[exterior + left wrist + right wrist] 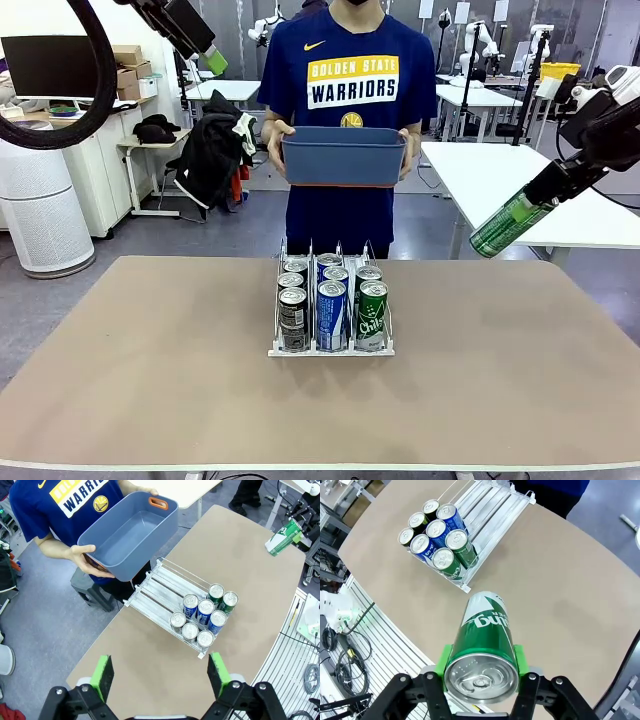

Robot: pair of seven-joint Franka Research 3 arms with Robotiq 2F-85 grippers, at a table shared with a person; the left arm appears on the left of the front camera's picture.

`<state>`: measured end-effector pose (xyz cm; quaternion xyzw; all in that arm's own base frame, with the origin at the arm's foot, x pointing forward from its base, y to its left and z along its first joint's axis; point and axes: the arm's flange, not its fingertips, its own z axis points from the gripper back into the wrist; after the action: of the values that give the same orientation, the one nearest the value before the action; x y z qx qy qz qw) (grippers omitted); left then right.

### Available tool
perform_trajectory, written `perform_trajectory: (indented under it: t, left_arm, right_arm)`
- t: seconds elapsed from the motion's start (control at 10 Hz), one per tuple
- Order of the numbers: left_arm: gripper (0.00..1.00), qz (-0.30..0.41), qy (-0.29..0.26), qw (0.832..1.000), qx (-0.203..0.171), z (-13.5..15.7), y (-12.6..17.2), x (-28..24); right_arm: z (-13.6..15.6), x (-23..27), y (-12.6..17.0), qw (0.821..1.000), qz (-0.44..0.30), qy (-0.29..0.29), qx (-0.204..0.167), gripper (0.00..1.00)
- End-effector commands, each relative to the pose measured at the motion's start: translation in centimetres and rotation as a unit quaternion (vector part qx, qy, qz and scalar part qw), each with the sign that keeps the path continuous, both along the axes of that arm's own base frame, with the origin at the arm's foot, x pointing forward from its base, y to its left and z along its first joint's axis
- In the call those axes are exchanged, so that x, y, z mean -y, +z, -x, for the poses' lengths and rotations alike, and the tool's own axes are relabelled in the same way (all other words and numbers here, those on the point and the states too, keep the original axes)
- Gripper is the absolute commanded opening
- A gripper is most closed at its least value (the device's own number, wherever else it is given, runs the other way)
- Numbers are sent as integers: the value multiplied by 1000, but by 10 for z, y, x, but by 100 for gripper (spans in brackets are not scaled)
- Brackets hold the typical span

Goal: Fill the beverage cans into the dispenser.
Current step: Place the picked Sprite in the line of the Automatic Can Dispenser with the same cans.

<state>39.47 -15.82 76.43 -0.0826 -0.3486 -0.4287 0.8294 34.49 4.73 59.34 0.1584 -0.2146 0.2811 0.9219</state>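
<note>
Holding my left gripper high above the tabletop's left side, I keep its green pads spread wide on nothing. At the middle, nearer the far edge, the clear-and-white dispenser carries eight cans: three black-and-silver in its left lane, three blue in the middle, two green on the right. A person holds a blue-grey bin beyond the far edge. Over the right edge, my right gripper clamps one tilted green can.
</note>
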Motion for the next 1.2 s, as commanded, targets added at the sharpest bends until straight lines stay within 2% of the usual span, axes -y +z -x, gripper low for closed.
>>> perform_trajectory:
  t: [0.0, 0.2, 0.3, 0.4, 0.5, 0.6, 0.8, 0.9, 1.1]
  left_arm:
    - [100, 0, 0, 1000, 0, 1, 0, -2]
    - [100, 0, 0, 1000, 0, 1, 0, -2]
    - [100, 0, 0, 1000, 0, 1, 0, -2]
    - [100, 0, 0, 1000, 0, 1, 0, -2]
    - [100, 0, 0, 1000, 0, 1, 0, -2]
    - [100, 0, 0, 1000, 0, 1, 0, -2]
    - [100, 0, 0, 1000, 0, 1, 0, -2]
    - [100, 0, 0, 1000, 0, 1, 0, -2]
    - [100, 0, 0, 1000, 0, 1, 0, -2]
  right_arm:
    - [0, 0, -1, 1000, 0, 0, -1, 58]
    - [5, -32, -19, 999, 6, -50, 3, 58]
    - [12, -46, -29, 995, -10, -95, 1, 58]
    - [28, -59, -38, 993, -2, -116, 2, 58]
    - [33, -66, -43, 992, 4, -124, -1, 58]
    - [36, -80, -56, 987, 23, -157, 9, 58]
    - [53, -95, -68, 987, 31, -160, 6, 58]
    - [56, -95, -70, 984, 49, -170, 18, 58]
    - [64, -111, -90, 987, 46, -156, 3, 58]
